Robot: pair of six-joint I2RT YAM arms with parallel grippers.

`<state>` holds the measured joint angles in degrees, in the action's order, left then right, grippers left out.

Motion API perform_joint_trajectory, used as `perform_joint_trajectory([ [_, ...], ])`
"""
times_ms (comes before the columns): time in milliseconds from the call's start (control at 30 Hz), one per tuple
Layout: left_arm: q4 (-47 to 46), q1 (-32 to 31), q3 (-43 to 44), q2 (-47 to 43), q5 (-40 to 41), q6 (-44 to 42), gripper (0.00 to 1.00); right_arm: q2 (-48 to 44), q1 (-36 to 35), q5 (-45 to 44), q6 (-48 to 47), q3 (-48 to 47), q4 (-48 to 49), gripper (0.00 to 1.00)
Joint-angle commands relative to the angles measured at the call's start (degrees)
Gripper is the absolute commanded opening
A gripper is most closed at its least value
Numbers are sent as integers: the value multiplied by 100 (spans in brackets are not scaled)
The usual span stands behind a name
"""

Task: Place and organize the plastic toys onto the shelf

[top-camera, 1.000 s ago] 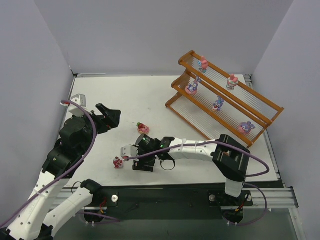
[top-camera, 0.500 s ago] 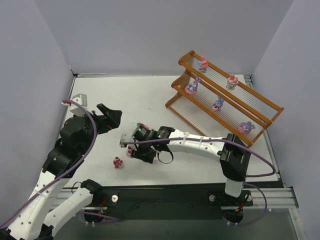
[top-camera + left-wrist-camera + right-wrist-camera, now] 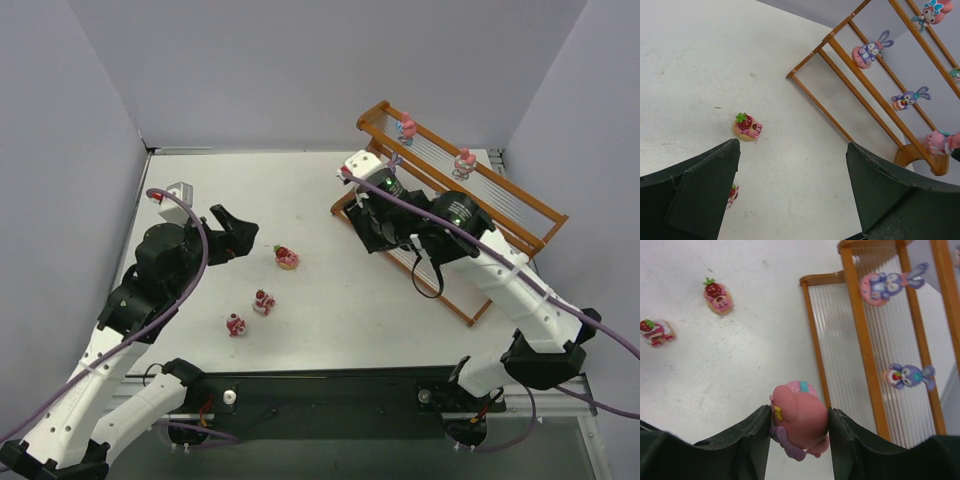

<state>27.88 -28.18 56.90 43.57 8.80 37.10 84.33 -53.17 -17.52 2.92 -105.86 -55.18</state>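
Observation:
My right gripper (image 3: pixel 800 427) is shut on a round pink toy (image 3: pixel 801 412) with a purple bow. It holds the toy above the table, just left of the left end of the shelf's lowest tier (image 3: pixel 816 320). In the top view the right gripper (image 3: pixel 372 232) hangs over the left end of the orange-brown shelf (image 3: pixel 520 215). Two toys (image 3: pixel 407 127) (image 3: pixel 464 162) stand on the top tier; the arm hides the lower ones. Three red-pink toys (image 3: pixel 287 257) (image 3: pixel 264 301) (image 3: pixel 235 325) lie on the table. My left gripper (image 3: pixel 235 235) is open and empty, left of them.
Blue-purple bunny toys (image 3: pixel 885 285) (image 3: pixel 907 376) sit on the middle tier. The left wrist view shows the shelf (image 3: pixel 840 120), a strawberry toy (image 3: pixel 747 127) on the table and another (image 3: pixel 732 194) by my left finger. Grey walls enclose the table on three sides.
My right arm swung from the toys on the table up and right to the shelf's left end, with the pink toy in it. My left arm shifted slightly right.

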Motion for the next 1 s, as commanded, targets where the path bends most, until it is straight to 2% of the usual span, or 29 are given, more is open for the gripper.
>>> perform_joint_trajectory([
  [0,-424,50,-57,46,-229,25,97,-434,367,-1043,236,-75,-1153,0],
  [167,-511,67,-101,116,-299,-10,97,-1252,1640,-912,-326,267,-934,0],
  [200,-529,76,-118,134,-326,-10,97,-1366,1878,-572,-745,372,-803,0],
  [233,-546,76,-127,151,-335,-19,97,-1541,2420,-447,-879,504,-541,0],
  [367,-617,94,-136,274,-484,-19,97,-1648,3608,362,-1293,655,-231,0],
  [600,-740,111,-162,363,-581,-72,97,-1622,4646,1048,-1785,295,-195,0],
  [700,-775,120,-215,380,-634,-72,97,-1534,4929,1084,-2048,312,-186,0],
  [967,-740,234,-294,450,-765,-239,97,-1191,5299,1251,-2304,101,-195,2],
])
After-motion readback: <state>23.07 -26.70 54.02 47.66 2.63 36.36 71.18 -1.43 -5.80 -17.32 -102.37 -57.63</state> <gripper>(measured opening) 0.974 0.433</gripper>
